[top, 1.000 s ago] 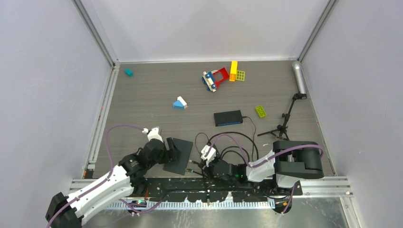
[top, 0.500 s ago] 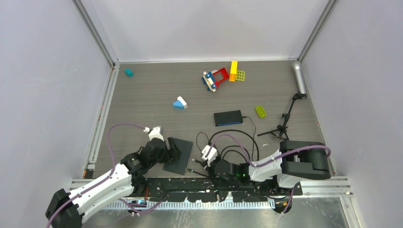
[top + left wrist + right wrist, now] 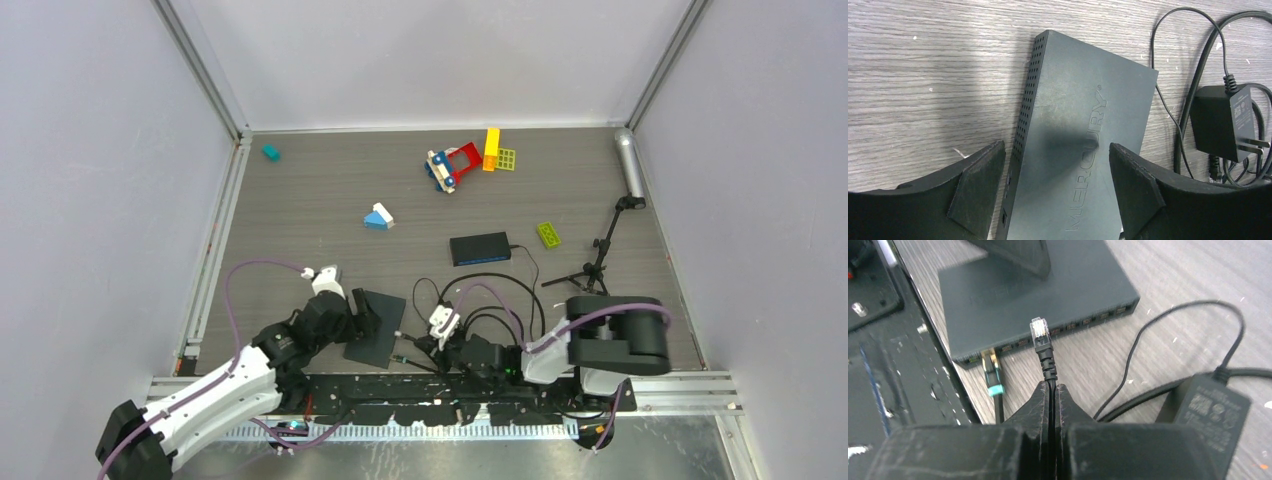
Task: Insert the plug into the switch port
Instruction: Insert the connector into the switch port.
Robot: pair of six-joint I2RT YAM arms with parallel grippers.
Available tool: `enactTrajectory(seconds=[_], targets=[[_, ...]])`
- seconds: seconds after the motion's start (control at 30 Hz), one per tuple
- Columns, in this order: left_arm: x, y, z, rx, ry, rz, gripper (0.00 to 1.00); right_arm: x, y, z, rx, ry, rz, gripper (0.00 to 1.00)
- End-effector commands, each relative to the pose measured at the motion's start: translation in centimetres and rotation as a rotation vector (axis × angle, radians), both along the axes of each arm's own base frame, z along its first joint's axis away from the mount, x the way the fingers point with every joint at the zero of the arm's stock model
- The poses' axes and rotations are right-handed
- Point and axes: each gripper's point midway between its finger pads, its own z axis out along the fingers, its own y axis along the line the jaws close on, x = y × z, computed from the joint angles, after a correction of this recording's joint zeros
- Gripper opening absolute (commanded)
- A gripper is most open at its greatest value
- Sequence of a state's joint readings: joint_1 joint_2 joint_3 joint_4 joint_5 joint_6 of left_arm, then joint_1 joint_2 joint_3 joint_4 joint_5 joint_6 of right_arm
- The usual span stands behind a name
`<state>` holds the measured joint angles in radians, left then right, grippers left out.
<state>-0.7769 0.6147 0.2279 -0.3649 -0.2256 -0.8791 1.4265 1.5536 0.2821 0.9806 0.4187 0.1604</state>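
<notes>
The dark grey switch point(image 3: 1083, 135) lies near the front edge, its row of ports point(image 3: 1068, 325) facing the right arm. My left gripper point(image 3: 1056, 145) stands open over it, one finger point(image 3: 983, 185) beside its perforated side and the other point(image 3: 1133, 185) above its top. My right gripper point(image 3: 1050, 385) is shut on a black cable just behind the clear plug point(image 3: 1039, 332). The plug sticks out ahead of the fingertips, pointing at the port row, a short way off. In the top view both grippers meet at the switch point(image 3: 378, 322).
A teal-booted plug point(image 3: 992, 372) sits in a port at the left end. A black power adapter point(image 3: 1213, 410) and looped cables point(image 3: 500, 310) lie beside the right gripper. Farther back are a second black box point(image 3: 480, 248), toy bricks point(image 3: 455, 165) and a small stand point(image 3: 600, 250).
The right arm has shifted slightly, with the plug held near the switch's ports. The left arm has not moved.
</notes>
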Motion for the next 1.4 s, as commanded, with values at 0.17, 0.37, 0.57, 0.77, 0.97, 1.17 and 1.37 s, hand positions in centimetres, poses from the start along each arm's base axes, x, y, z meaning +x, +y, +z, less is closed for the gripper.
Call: enactTrajectory(seconds=[0.17,0.37,0.57,0.77,0.97,1.17,1.37], targets=[[0.4,0.0,0.9,-0.015,-0.032,0.013,0.78,-0.5,1.1,-0.9,0.176,0.058,0.008,0.01],[0.5,-0.1,0.9,-0.018,-0.032,0.013,0.78,0.1,-0.6,-1.7,0.152,0.065,-0.056,0.0],[0.5,-0.3,1.0,-0.022,-0.035,0.004,0.78,0.0,-0.6,-3.1,0.083,0.094,-0.06,0.0],[0.4,-1.1,0.8,-0.03,-0.024,-0.038,0.77,-0.3,0.0,-3.1,0.015,0.088,-0.03,0.01],[0.3,-1.5,0.4,-0.029,-0.006,-0.055,0.75,-0.4,0.8,-2.6,-0.039,0.066,-0.001,0.0],[0.3,-2.1,0.2,-0.037,0.003,-0.077,0.71,-0.2,0.7,-2.8,-0.053,0.072,-0.013,0.0],[0.0,-2.6,-0.4,-0.025,0.033,-0.112,0.69,0.0,1.2,-2.7,-0.052,0.07,-0.022,0.0]])
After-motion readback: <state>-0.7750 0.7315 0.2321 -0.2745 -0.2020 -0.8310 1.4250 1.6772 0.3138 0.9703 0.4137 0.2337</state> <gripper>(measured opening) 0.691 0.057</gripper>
